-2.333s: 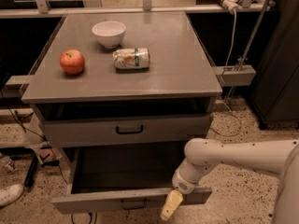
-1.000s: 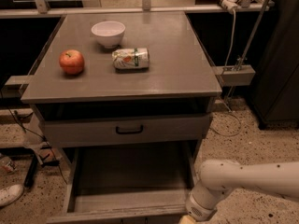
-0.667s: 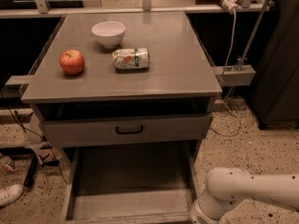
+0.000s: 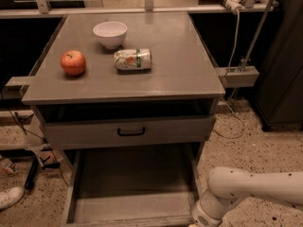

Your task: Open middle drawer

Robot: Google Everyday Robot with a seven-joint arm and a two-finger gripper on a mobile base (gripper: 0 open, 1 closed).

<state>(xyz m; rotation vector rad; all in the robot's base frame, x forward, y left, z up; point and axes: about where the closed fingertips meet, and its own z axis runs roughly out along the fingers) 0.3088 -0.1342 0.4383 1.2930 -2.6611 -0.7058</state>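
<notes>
Middle drawer (image 4: 135, 181): stands drawn well out of the bench (image 4: 189, 65), directly beneath the upper drawer (image 4: 94, 135). The upper drawer is shut and shows its dark loop handle. The middle drawer's grey floor and both side walls are exposed, and nothing is seen lying in it. Its front panel sits at the very bottom edge of the view, and its handle cannot be seen. Claw (image 4: 193, 224): low at the bottom edge, just beside the drawer's front right corner, hanging under the white arm (image 4: 246, 188) that reaches in from the right. It is almost wholly cut off, so I cannot tell how far open it is or whether it has hold of anything. The drawer spreads leftward and back toward the bench from the claw. Assessment: the opening step looks to be at or very near its end, with the drawer close to full travel. The next move, as I judge it, calls for backing the arm away cleanly. That retreat should not brush the front panel and push it back in. On the bench top, an apple (image 4: 73, 63), a bowl (image 4: 110, 33) and a can (image 4: 133, 59) on its side sit well clear of the work.
</notes>
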